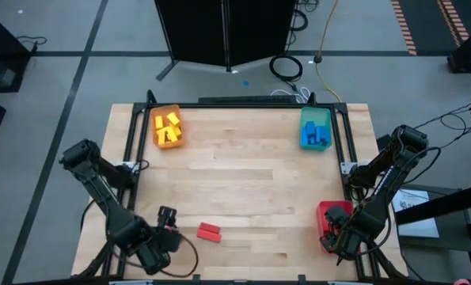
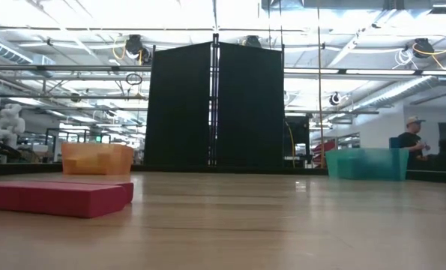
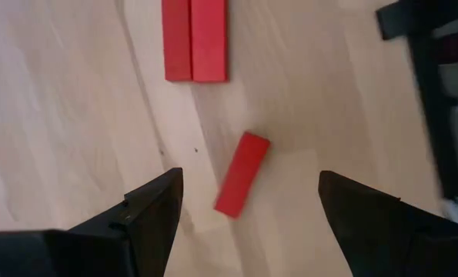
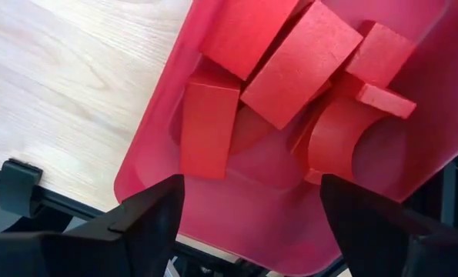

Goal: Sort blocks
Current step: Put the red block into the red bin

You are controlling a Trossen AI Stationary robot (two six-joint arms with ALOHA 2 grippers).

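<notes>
Your left end effector (image 3: 244,211) hangs with its fingers apart and empty over a lone red block (image 3: 242,174) lying askew on the counter (image 1: 251,182), with a red pair (image 1: 209,231) side by side just beyond; if you descend without turning to match its slant, a fingertip could land on it or knock it into the pair. Your right end effector (image 4: 248,208), fingers spread and empty, hovers over the red tray (image 4: 155,158) of red blocks, while the orange tray (image 1: 168,127) and teal tray (image 1: 315,128) sit far off, so nothing obstructs you
</notes>
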